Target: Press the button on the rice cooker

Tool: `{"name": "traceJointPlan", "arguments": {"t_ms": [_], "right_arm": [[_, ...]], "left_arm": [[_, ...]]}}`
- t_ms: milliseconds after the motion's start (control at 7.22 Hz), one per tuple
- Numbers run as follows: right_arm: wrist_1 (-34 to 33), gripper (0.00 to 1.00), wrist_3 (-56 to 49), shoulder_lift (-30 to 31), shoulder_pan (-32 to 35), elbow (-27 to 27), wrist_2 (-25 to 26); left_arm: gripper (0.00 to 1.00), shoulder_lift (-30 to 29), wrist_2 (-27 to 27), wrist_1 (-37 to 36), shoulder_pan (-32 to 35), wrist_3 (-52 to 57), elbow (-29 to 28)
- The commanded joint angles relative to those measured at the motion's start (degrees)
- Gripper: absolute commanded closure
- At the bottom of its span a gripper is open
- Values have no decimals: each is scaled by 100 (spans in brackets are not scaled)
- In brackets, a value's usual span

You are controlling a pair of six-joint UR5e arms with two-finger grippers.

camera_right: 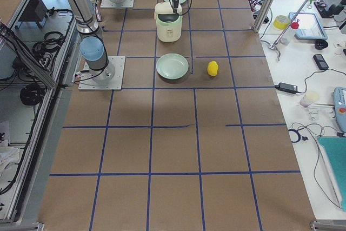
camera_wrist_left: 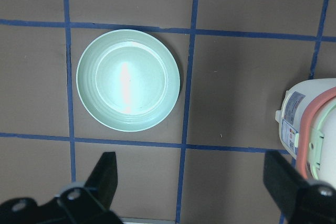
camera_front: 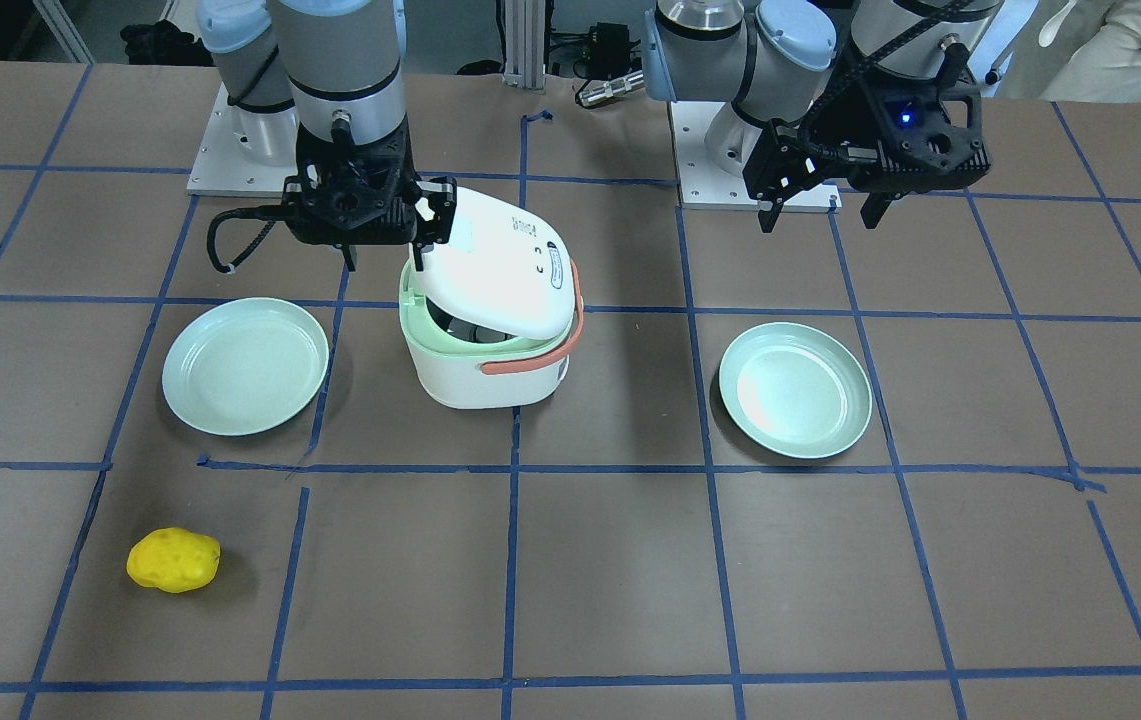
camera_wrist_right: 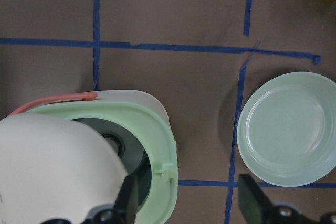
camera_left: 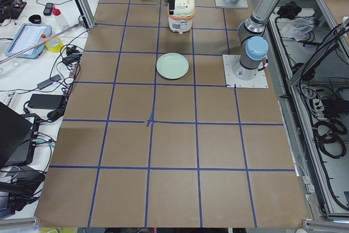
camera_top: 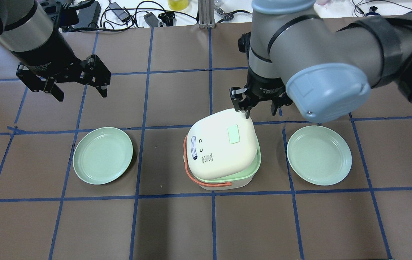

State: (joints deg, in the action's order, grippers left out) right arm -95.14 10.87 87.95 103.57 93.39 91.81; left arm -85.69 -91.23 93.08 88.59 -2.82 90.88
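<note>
The white rice cooker (camera_front: 490,345) with a pale green rim and an orange handle stands mid-table. Its lid (camera_front: 505,265) is tilted up and ajar, and the dark inside shows in the right wrist view (camera_wrist_right: 131,150). A pale green patch (camera_top: 234,134) sits on the lid top. My right gripper (camera_top: 260,110) is open at the cooker's edge facing the right-hand plate. One fingertip (camera_front: 420,258) is at the lid's raised rim. My left gripper (camera_top: 79,85) is open and empty. It hovers above the table far from the cooker, over a plate (camera_wrist_left: 128,80).
Two pale green plates (camera_front: 245,365) (camera_front: 795,390) lie on either side of the cooker. A yellow lumpy object (camera_front: 173,560) lies near the operators' side of the table. Blue tape lines grid the brown table (camera_front: 610,580).
</note>
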Motion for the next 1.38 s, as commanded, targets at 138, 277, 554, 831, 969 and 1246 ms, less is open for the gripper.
{"name": "traceJointPlan", "arguments": {"t_ms": [138,277,554,831,969,1246], "right_arm": [[469,0,-709,2,-845,-741,-23],[497,0,-710,11,-969,-857,-14],[479,0,-622,11,-1032,-884,12],[409,0,-317,11,-1058,-910,-5],[409,0,-227,11,-1110,-919,-5],[470,0,-226,11,-1120,-919,-5]], "left_arm": [[0,0,0,0,0,1,0],[0,0,0,0,0,1,0],[0,0,0,0,0,1,0],[0,0,0,0,0,-8,0],[0,0,0,0,0,1,0],[0,0,0,0,0,1,0]]}}
